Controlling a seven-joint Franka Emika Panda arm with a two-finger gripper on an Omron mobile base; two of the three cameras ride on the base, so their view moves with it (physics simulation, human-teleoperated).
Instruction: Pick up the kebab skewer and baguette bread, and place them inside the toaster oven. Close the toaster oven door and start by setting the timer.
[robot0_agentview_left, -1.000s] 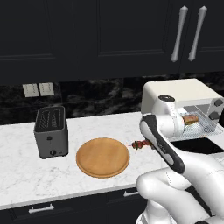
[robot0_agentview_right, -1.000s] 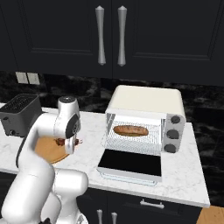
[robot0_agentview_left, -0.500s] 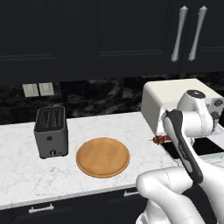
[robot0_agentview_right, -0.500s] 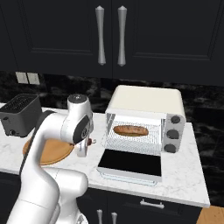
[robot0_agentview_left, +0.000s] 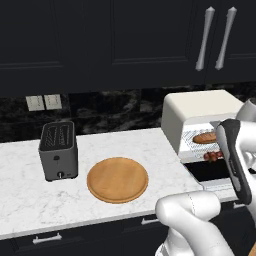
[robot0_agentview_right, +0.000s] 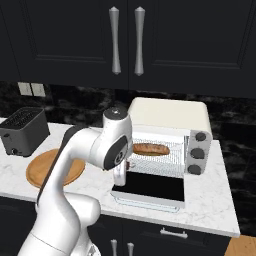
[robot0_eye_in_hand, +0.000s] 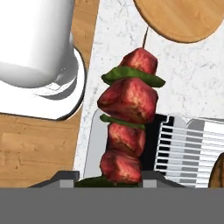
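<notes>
My gripper (robot0_eye_in_hand: 114, 176) is shut on the kebab skewer (robot0_eye_in_hand: 129, 124), whose dark red and green chunks stick out ahead of the fingertips (robot0_eye_in_hand: 64, 175). In the right base view the gripper (robot0_agentview_right: 123, 173) holds the kebab skewer (robot0_agentview_right: 130, 164) just above the left side of the toaster oven door (robot0_agentview_right: 150, 189), which lies open and flat. The baguette bread (robot0_agentview_right: 151, 149) rests on the wire rack inside the cream-white toaster oven (robot0_agentview_right: 170, 114). From the left base view the kebab skewer (robot0_agentview_left: 213, 156) hangs in front of the toaster oven (robot0_agentview_left: 200, 106), below the baguette bread (robot0_agentview_left: 205, 137).
A round wooden board (robot0_agentview_left: 117, 179) lies on the marble counter left of the oven, and a dark grey slot toaster (robot0_agentview_left: 58, 150) stands further left. Three dark knobs (robot0_agentview_right: 197, 152) sit on the oven's right. Dark cabinets hang above.
The arm has swung right, carrying the kebab skewer from beside the wooden board to the open oven front. The baguette has stayed on the rack.
</notes>
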